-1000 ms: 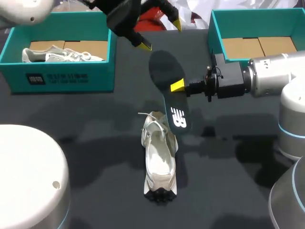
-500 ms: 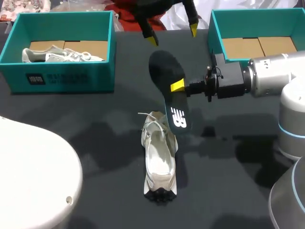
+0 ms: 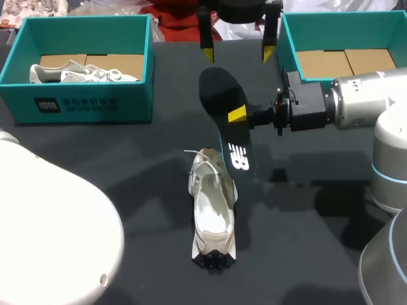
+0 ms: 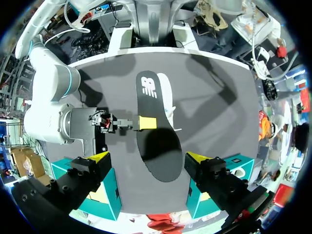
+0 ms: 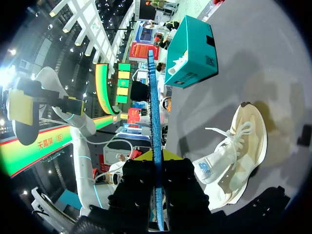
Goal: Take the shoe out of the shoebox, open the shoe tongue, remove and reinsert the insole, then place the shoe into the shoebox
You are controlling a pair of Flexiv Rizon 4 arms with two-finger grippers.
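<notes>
Insole lifted over the shoe, clamped in the right gripper.

At the left, a teal shoebox point(image 3: 76, 101) held a second shoe point(image 3: 82, 73). Mid-table lay the pale shoe point(image 3: 213, 210), with the black insole point(image 3: 219, 95) raised above its laced end. The left gripper point(image 3: 238, 55) hung beyond the insole, fingers spread wide and holding nothing. The right gripper point(image 3: 236, 115) pinched the insole's edge, near the right shoebox point(image 3: 286, 44).

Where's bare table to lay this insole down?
Bare table lies between the shoe and the left shoebox, and right of the shoe under the right arm. Crowded: beside the right shoebox, where the open left gripper hangs over the insole in the right gripper.
</notes>
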